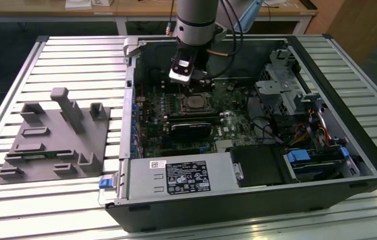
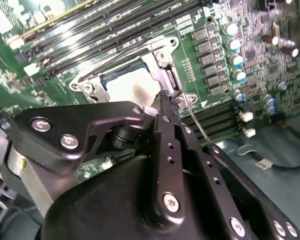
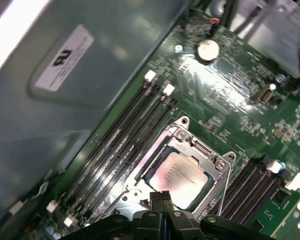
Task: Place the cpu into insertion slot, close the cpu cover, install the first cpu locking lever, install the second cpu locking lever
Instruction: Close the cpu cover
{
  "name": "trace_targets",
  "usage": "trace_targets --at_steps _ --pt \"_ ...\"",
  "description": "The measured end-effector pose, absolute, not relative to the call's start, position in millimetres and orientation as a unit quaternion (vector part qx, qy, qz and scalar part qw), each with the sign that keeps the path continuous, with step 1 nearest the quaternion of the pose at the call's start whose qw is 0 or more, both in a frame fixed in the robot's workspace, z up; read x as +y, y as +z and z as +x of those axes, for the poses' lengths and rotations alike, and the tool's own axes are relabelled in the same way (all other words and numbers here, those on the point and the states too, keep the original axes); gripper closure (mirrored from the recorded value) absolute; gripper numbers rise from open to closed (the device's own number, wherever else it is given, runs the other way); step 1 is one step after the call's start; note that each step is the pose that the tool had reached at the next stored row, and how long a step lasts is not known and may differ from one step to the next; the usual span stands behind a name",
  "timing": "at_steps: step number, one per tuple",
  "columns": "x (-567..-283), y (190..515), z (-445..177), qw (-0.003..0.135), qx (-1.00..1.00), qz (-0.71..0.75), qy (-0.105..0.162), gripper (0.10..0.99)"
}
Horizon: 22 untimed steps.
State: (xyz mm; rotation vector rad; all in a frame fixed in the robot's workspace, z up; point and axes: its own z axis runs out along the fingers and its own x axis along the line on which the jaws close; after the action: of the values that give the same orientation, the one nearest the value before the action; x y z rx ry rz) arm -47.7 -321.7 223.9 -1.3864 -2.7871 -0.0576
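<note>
Pincer (image 3: 160, 196) pressed together, hiding one edge of cpu (image 3: 179, 176), cpu cover (image 3: 219, 167) down

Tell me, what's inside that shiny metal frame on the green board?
The cpu, its pale silvery top showing through the cut-out of the cover. The slot under it is hidden, and the tool covers one edge of the chip.

Place: robotics lab or workshop
Bench: ribbed aluminium worktable (image 1: 75, 60)
Workpiece: opened computer tower (image 1: 242, 212) lying on its side
Fixture: grey moulded jig (image 1: 55, 142)
Background: wooden desks (image 1: 148, 9)
</note>
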Motion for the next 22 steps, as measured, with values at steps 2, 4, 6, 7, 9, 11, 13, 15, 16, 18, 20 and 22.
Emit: trace_targets --at_steps 2,4,6,7,9,11,13,15,16,18,20,22 --pt "-321.7 223.8 -47.7 0.014 -0.903 -0.429 -0.018 0.98" --pt "-321.6 223.8 -47.7 0.015 -0.911 -0.413 -0.018 0.98" --pt "-321.7 223.7 -47.7 0.015 -0.918 -0.396 -0.018 0.98" --pt "-321.7 223.7 -47.7 0.015 -0.921 -0.388 -0.018 0.98" --pt "-321.7 223.7 -47.7 0.016 -0.928 -0.371 -0.017 0.98" --pt "-321.7 223.7 -47.7 0.016 -0.935 -0.354 -0.017 0.98" --pt "-321.7 223.6 -47.7 0.016 -0.941 -0.338 -0.017 0.98" --pt "-321.7 223.6 -47.7 0.016 -0.947 -0.321 -0.016 0.98" --pt "-321.7 223.6 -47.7 0.017 -0.95 -0.312 -0.016 0.98" --pt "-321.6 223.5 -47.7 0.017 -0.955 -0.296 -0.016 0.98" --pt "-321.7 223.5 -47.7 0.017 -0.96 -0.28 -0.016 0.98" --pt "-321.6 223.4 -47.7 0.017 -0.965 -0.263 -0.015 0.98"
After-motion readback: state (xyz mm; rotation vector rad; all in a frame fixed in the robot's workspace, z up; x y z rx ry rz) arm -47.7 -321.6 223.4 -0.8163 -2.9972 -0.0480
